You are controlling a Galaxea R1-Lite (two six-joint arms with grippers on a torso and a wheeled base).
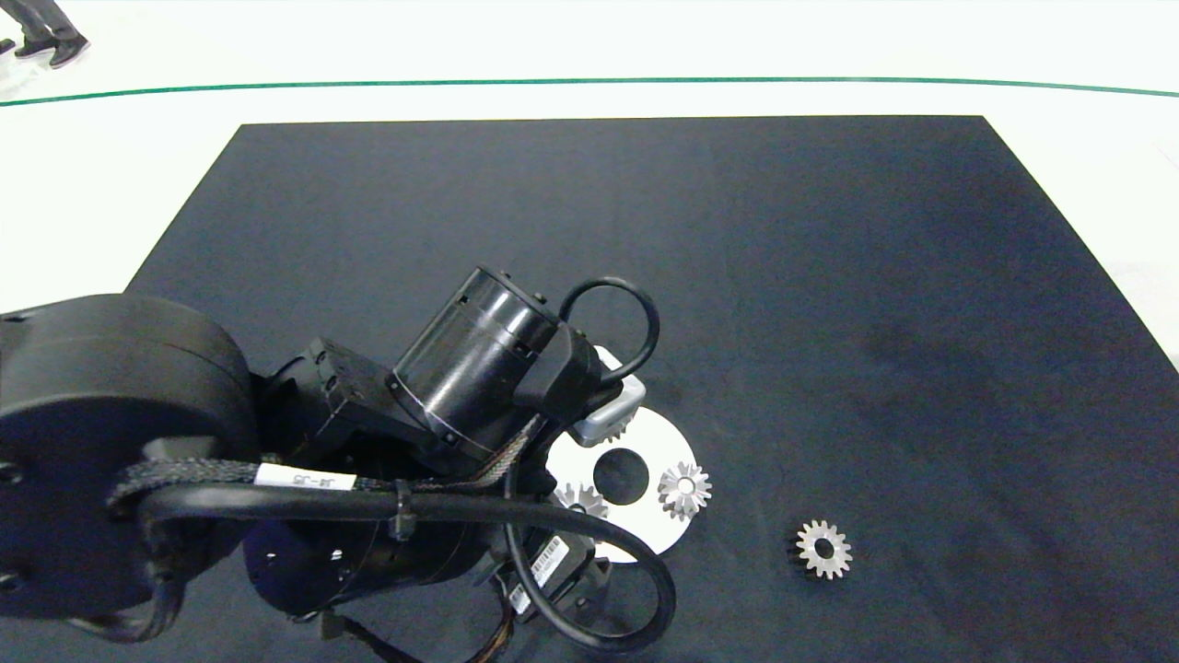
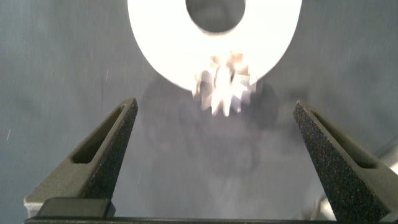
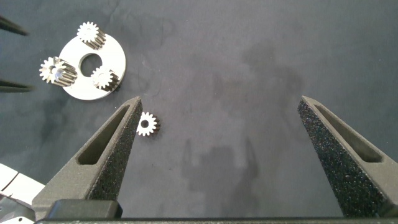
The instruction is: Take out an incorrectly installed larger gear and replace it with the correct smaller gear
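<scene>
A white disc with a round centre hole lies on the dark mat and carries three silver gears. The larger gear stands at the disc's rim nearest my left arm, partly behind its cable in the head view. My left gripper is open, low over the mat, with its fingertips just short of that gear on either side. The smaller gear, with a wide bore, lies loose on the mat to the right of the disc. My right gripper hangs open high above the mat, holding nothing.
Two more pointed-tooth gears sit on the disc. The left arm covers the mat's near left part and the disc's left side. The dark mat stretches far and right. A person's shoes show beyond the table.
</scene>
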